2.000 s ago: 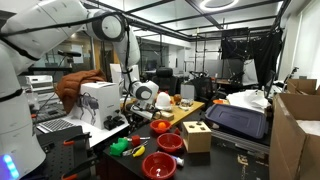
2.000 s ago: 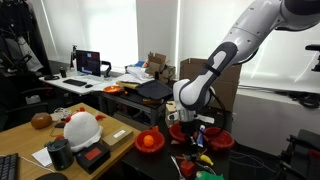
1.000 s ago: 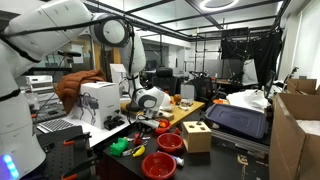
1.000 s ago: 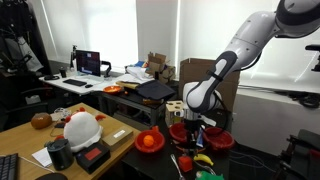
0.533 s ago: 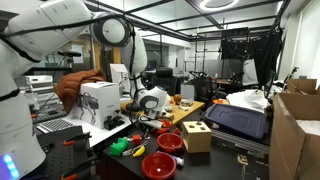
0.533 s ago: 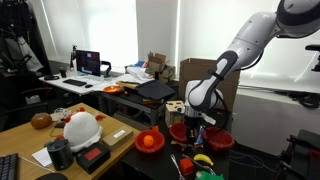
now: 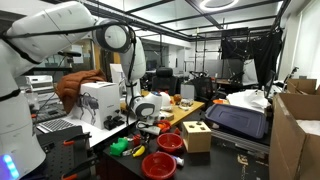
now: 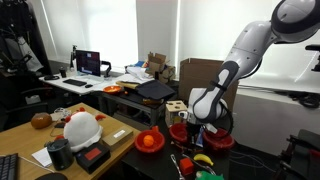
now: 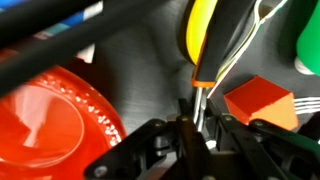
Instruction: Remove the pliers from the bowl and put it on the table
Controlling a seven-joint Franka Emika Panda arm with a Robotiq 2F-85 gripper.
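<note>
1. The pliers (image 9: 205, 50) are seen in the upper middle of the wrist view, outside any bowl and over the dark table (image 9: 150, 65). Whether they rest on it cannot be told.
2. The gripper (image 9: 198, 122) is closed narrowly on the bare metal nose of the pliers, at the lower centre of that view.
3. The pliers are judged stiff and fairly heavy for their size. The steel nose is likely slippery, and with the handles hanging out beyond the hold, pivoting is to be feared. The orange-and-black coated handles would probably offer a surer hold.
4. A red bowl (image 9: 55, 110) fills the lower left, just beside the pliers; whether it is the task's bowl cannot be told. An orange block (image 9: 258, 100) lies at the right, a green object (image 9: 308, 40) at the upper right, and a thin metal utensil lies beside the handles.
5. In an exterior view the bowl (image 7: 168, 142) sits at lower centre beside a wooden cube (image 7: 197, 135). Free table is judged scarce.
</note>
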